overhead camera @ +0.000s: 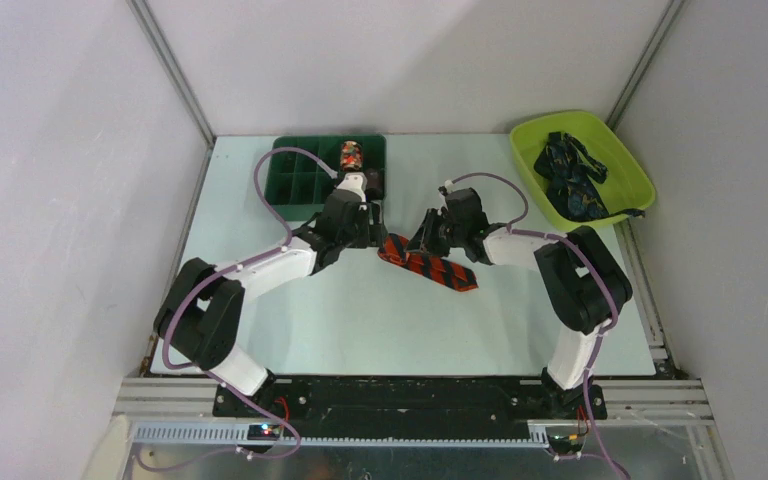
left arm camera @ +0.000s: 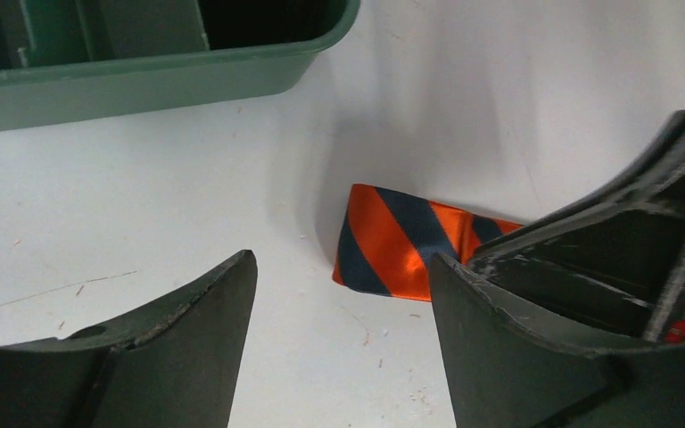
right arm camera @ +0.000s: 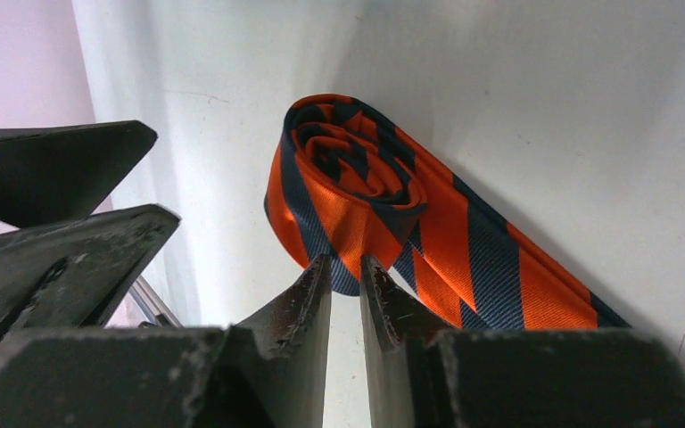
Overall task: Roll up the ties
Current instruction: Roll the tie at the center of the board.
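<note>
A red-orange tie with dark stripes (overhead camera: 432, 266) lies mid-table, part rolled. In the right wrist view its roll (right arm camera: 348, 178) stands at the strip's end, and my right gripper (right arm camera: 346, 264) is nearly shut, pinching the roll's lower edge. In the top view the right gripper (overhead camera: 423, 240) is at the tie's left end. My left gripper (left arm camera: 339, 264) is open and empty over the table, with the tie's folded end (left arm camera: 401, 241) just beyond its right finger. In the top view it (overhead camera: 376, 236) sits left of the tie.
A dark green divided tray (overhead camera: 300, 182) at the back left holds a small rolled tie (overhead camera: 350, 155); its wall shows in the left wrist view (left arm camera: 143, 85). A lime-green bin (overhead camera: 628, 165) at the back right holds dark navy ties (overhead camera: 570, 180).
</note>
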Robot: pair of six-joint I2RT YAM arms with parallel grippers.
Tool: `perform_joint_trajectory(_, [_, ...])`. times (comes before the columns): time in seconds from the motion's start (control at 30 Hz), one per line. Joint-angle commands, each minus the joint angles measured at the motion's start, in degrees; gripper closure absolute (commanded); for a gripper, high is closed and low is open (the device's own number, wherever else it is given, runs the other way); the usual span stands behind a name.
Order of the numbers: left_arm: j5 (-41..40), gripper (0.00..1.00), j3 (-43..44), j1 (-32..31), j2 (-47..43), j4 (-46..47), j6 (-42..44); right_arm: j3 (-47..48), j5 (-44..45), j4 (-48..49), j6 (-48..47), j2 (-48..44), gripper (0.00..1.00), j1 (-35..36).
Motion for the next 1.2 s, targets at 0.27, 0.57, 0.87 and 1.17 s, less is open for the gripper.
perform_joint_trajectory(0.27, [4.4,0.23,0.1,0.9,1.4,6.1,-1.9,2.5,-1.2,2.3,0.3,3.9,0.79,0.2])
perform_joint_trajectory(0.57, [5.0,0.23,-0.7,1.1,4.4,7.3,-2.3,2.5,-0.4,0.8,-0.4,4.4,0.80,0.8])
perform_joint_trajectory(0.87, [9.5,0.22,-1.4,1.1,7.5,10.2,-3.0,2.4,0.2,-0.3,-1.0,5.0,0.80,1.0])
perform_joint_trajectory(1.17, [13.8,0.20,-3.4,1.4,9.8,14.3,-4.6,2.4,0.3,-0.5,-1.3,5.0,0.80,1.2])
